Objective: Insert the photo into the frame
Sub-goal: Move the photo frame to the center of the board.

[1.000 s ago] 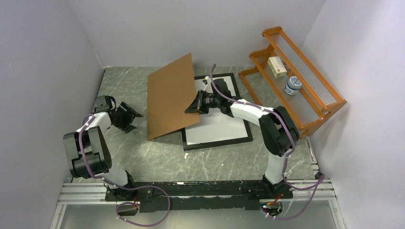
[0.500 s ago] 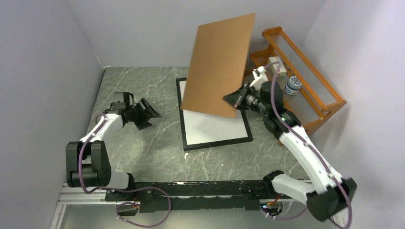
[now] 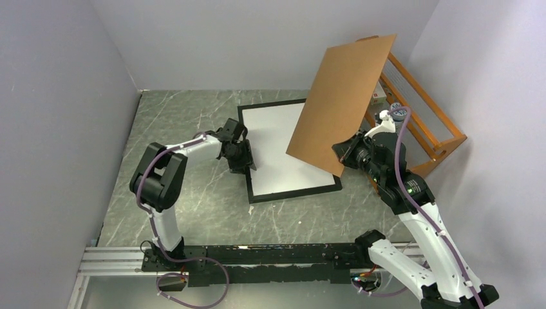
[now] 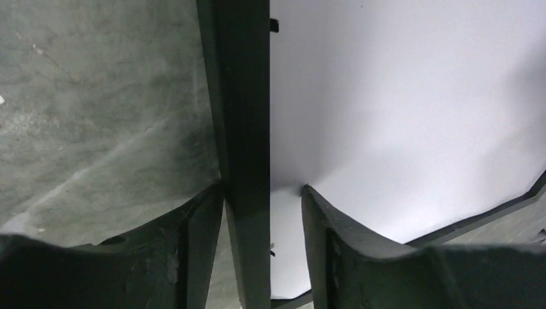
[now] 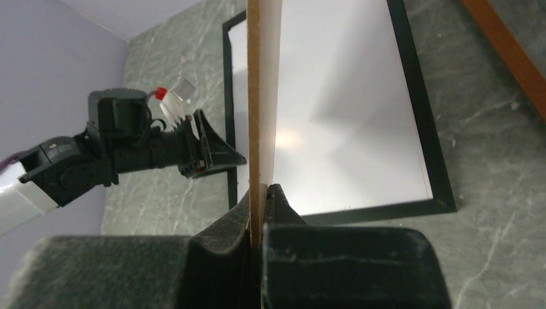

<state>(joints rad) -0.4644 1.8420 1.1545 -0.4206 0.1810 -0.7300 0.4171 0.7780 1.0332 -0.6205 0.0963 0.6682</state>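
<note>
Your left gripper [image 3: 244, 159], jaws partly open astride the left rail of the frame [image 3: 293, 191], which lies flat on the table [image 3: 193, 116], a white sheet [image 3: 277, 164] inside, perhaps the mat, your right gripper [image 3: 346, 152] clamped on the brown board [image 3: 341, 96], tilted above the frame's right edge

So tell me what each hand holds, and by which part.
Right hand: the brown backing board, pinched at its right edge, near the lower corner. Left hand: nothing gripped; open jaws straddle the frame on its left rail.
</note>
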